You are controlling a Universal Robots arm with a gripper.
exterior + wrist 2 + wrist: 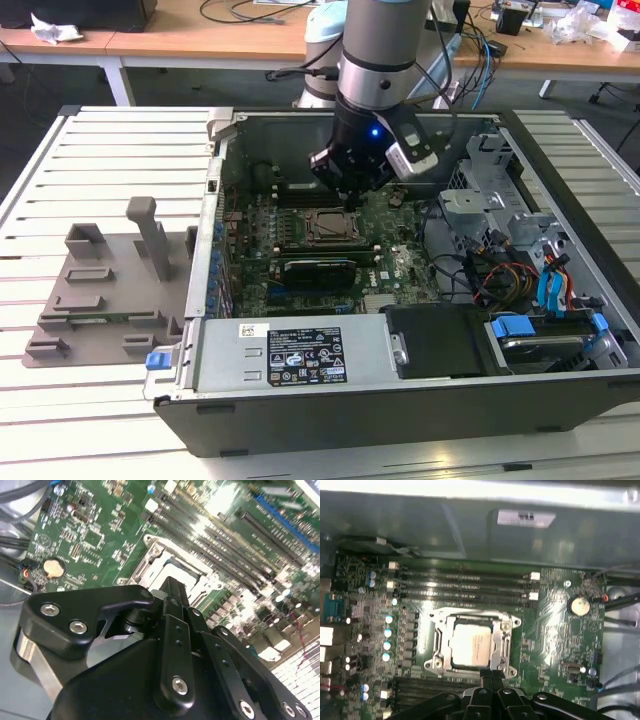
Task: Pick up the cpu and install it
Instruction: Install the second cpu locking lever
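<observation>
The cpu (pixel 471 644), a silvery square with a thin tan rim, lies flat inside the metal socket frame (pixel 437 645) on the green motherboard (pixel 555 635). In the first wrist view my gripper (pixel 493 676) sits just off the socket's near edge with its two black fingers pressed together and nothing between them. The second wrist view looks past the gripper (pixel 172 586) at the socket frame (pixel 150 562) beyond its tips. From the exterior view, the gripper (pixel 348 190) hangs inside the open computer case, a little above the socket (pixel 325 228).
Memory slots (pixel 465 582) run alongside the socket, and a coin battery (pixel 579 605) sits on the board. Case walls (pixel 380 400), a drive cage and cables (pixel 500 270) stand on the exterior view's right. A grey plastic tray with posts (pixel 100 290) lies outside the case on the exterior view's left.
</observation>
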